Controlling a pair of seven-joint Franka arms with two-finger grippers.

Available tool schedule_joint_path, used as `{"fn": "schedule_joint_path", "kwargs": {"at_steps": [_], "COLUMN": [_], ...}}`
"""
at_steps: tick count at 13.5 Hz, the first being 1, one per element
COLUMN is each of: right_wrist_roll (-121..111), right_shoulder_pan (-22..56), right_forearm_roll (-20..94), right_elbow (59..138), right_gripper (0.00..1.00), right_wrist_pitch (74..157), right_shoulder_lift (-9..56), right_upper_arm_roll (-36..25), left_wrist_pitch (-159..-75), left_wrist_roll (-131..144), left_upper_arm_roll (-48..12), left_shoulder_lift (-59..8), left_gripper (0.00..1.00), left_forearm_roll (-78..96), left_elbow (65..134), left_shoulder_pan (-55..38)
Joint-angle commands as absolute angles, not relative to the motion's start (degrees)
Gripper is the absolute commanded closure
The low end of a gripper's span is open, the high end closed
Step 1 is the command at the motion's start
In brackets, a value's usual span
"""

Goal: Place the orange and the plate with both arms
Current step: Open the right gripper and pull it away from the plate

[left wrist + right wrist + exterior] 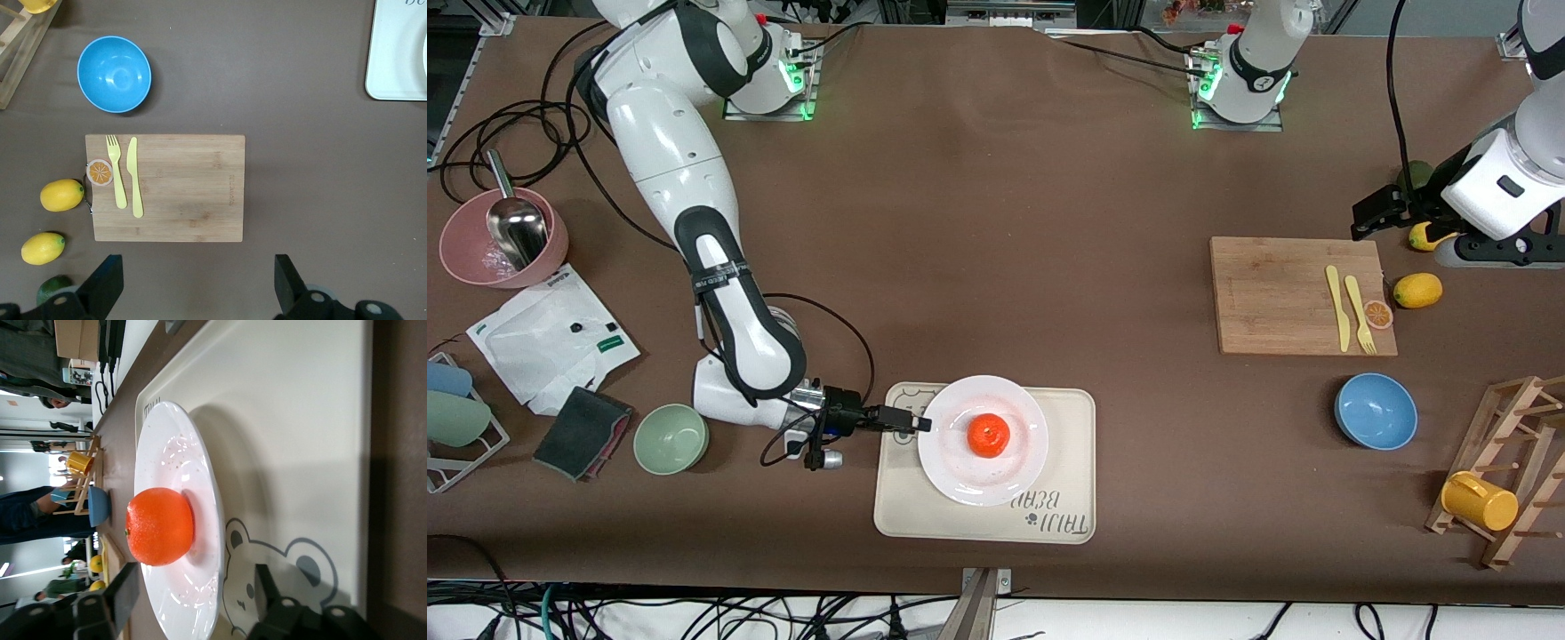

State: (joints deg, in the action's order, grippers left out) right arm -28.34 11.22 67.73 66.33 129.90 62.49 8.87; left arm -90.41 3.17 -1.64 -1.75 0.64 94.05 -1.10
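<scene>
The orange (988, 435) is seen on the plate (960, 476), lower centre; right gripper (921, 424) fingers are spread at its rim. Left gripper (197, 283), upper right, is held open.

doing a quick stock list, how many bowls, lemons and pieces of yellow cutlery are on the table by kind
Bowls: 3, pink bowl, green bowl, blue bowl
Lemons: 2, lemon beside the board, lemon under the left gripper
Yellow cutlery: 2, knife, fork
Total: 7
</scene>
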Motion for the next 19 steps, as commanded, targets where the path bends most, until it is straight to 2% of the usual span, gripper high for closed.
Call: {"fn": "schedule_joint_path", "kwargs": {"at_steps": [1, 4, 11, 15, 19], "right_wrist_roll": [-28.1, -27.8, -25.4, -19.8, -11.3], "right_shoulder_pan": [11.2, 11.1, 8.4, 4.1, 3.9], "right_forearm_roll": [65.7, 60.6, 41.5, 31.1, 23.6], "right_elbow": [72.5, 77.8, 96.0, 98.3, 98.3], "right_gripper": [0.01, 0.01, 0.01, 0.00, 0.00], "right_wrist_pitch": [131.5, 131.6, 129.6, 116.5, 103.9], "right_shoulder_lift": [56.2, 50.4, 30.1, 20.7, 11.5], "right_upper_arm_roll": [8.6, 8.6, 8.6, 8.6, 6.9], "left_wrist_pitch": [-89.6, -89.6, -89.6, -89.6, -89.6], "left_wrist_roll": [2.5, 2.5, 2.5, 2.5, 2.5], "left_upper_arm_roll": [-1.7, -1.7, -1.7, -1.7, -1.7], "left_shoulder_lift": [-1.5, -1.5, -1.5, -1.5, -1.5], "left_gripper": [0.00, 0.00, 0.00, 0.00, 0.00], "left_forearm_roll": [-0.9, -0.9, -0.9, -1.0, -0.9], "left_elbow": [93.4, 93.4, 93.4, 93.4, 93.5], "left_shoulder_pan": [-1.1, -1.1, -1.1, -1.1, -1.1]}}
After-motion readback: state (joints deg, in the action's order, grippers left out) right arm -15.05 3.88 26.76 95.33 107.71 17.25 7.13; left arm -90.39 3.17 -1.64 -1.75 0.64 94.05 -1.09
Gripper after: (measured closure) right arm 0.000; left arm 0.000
